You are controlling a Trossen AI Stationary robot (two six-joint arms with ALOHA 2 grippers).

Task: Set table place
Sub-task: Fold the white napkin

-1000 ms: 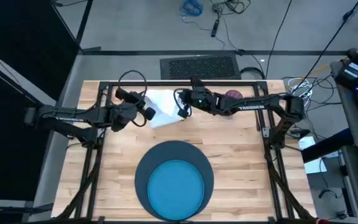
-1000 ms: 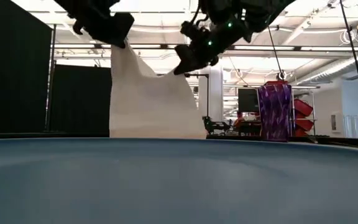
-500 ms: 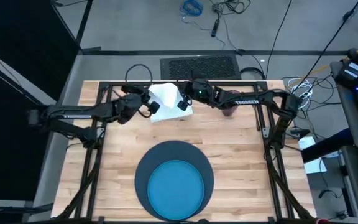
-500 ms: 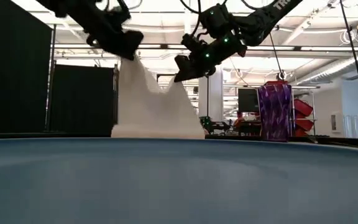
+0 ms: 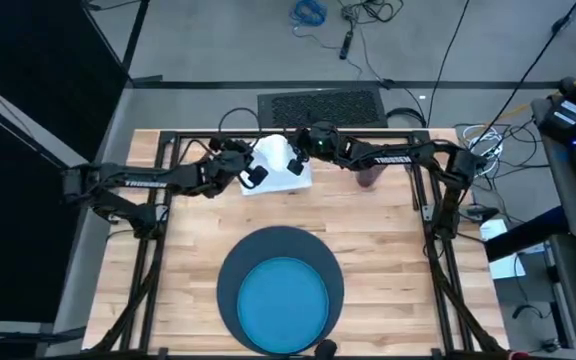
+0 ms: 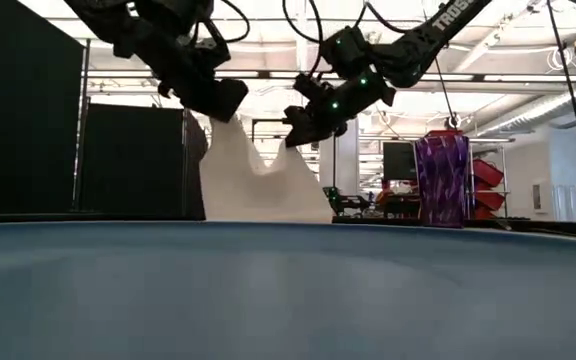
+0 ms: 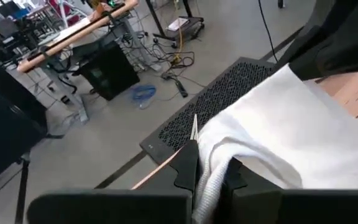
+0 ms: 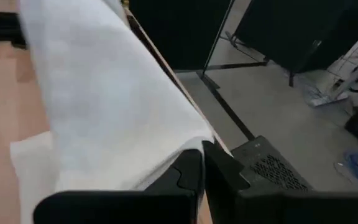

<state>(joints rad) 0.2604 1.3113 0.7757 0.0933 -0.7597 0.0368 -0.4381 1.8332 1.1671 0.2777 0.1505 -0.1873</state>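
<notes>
A white napkin (image 5: 274, 163) hangs over the far middle of the table (image 5: 388, 240), and its lower edge (image 6: 268, 214) rests on the wood. My left gripper (image 5: 249, 170) is shut on its left top corner, my right gripper (image 5: 295, 162) on its right top corner. The napkin sags between them. A purple cup (image 6: 440, 180) stands upright at the far right, partly under the right arm (image 5: 388, 158). At the near middle, a bright blue plate (image 5: 283, 300) lies on a dark navy mat (image 5: 230, 278). My left gripper pinches a bunched corner of the napkin (image 7: 209, 182) between its two fingers, slanting down from the table's left. The cloth hangs below the fingers with its lower edge on the table. My right gripper pinches the other top corner (image 8: 194, 144) between its fingertips, coming down from the right. The cloth falls away below it, slack.
A black metal frame (image 5: 268, 135) edges the table just beyond the napkin. Bare wood lies left and right of the mat. Cables and a floor grate (image 5: 320, 105) lie beyond the far edge.
Both grippers have carried the napkin toward the table's far edge and gone down. My left gripper has also gone toward the right, closer to the right one. The napkin's top has sunk, so less of it hangs and it sags between the two holds.
</notes>
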